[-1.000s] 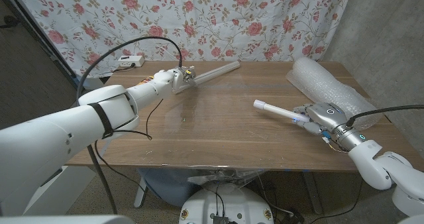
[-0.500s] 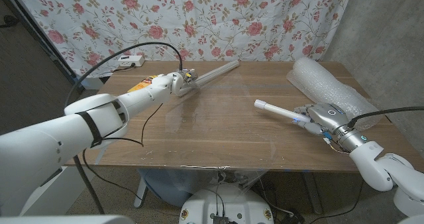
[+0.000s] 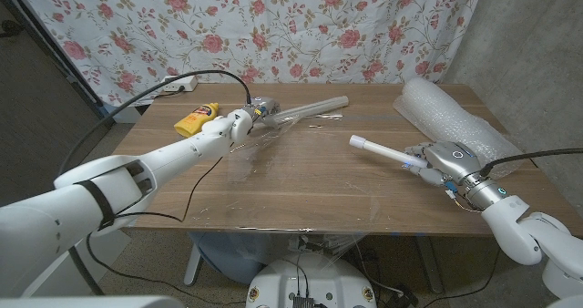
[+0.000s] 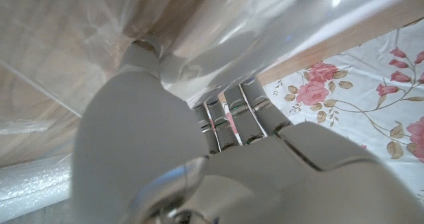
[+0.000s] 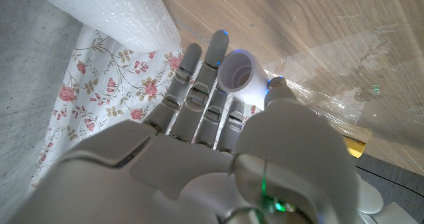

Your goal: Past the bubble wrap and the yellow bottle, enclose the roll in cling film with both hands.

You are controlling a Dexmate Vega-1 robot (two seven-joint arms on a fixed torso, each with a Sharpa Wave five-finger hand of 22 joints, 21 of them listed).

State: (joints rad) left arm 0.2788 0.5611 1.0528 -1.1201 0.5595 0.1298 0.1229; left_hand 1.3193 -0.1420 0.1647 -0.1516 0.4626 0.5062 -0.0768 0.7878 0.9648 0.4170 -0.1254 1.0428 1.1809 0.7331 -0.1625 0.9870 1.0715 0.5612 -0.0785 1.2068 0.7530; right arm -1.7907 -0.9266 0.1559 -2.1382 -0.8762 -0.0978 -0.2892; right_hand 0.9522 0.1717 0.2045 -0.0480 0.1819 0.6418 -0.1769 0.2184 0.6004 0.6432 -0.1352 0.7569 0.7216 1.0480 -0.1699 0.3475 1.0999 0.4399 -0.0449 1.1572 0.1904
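We've got the left robot hand (image 3: 239,118) gripping the cling film (image 3: 273,144) at the far edge of the surface (image 3: 319,189), the right robot hand (image 3: 435,159) holding the white roll (image 3: 383,151) — wrapping still to come.

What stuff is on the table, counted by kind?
Yellow bottle: 1
Bubble wrap roll: 1
Cling film sheet: 1
White tube in the right hand: 1
Clear roll at the left hand: 1
Total: 5
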